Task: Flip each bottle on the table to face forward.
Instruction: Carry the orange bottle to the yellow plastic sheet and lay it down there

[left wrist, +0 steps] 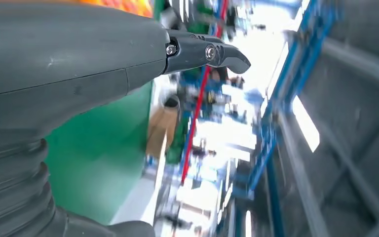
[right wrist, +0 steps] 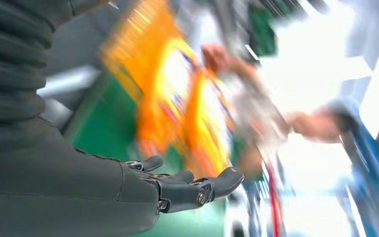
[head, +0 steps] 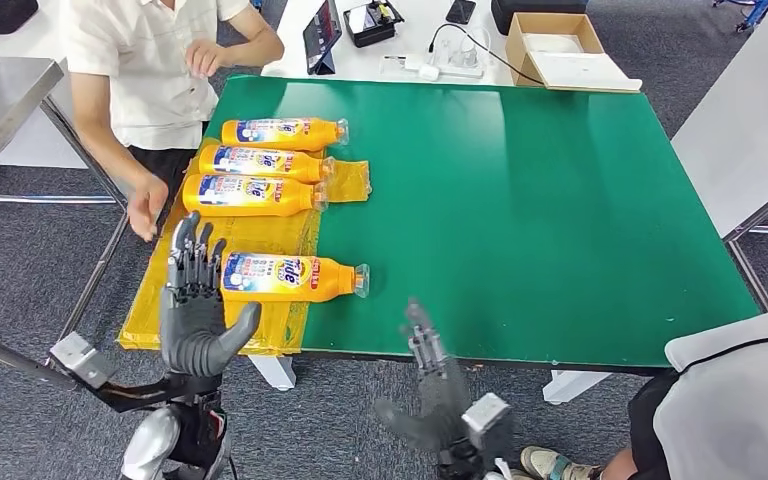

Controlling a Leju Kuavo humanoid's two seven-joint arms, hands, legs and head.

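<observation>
Green tabletop filled most of my head view, with a yellow mat along its left side, running to the near-left corner. Grey carpet lay around the table.

Four orange bottles lay on their sides on or beside the mat, caps pointing right. Three sat close together toward the far left: the far bottle, the second bottle and the third bottle, nearly touching one another. The near bottle lay apart from them, closer to the near edge, its printed label facing up and its cap over bare green.

My left hand stood at the near-left edge with fingers spread and upright, holding nothing; its fingertips were well above the height of the near bottle. My right hand was raised higher than the near edge, fingers apart and empty, well clear of every bottle.

Open green stretched right of the bottles to the far and right edges. A person's hand hovered off the left edge, near the third bottle. A cardboard box sat beyond the far edge. Another person stood at the near-right corner.
</observation>
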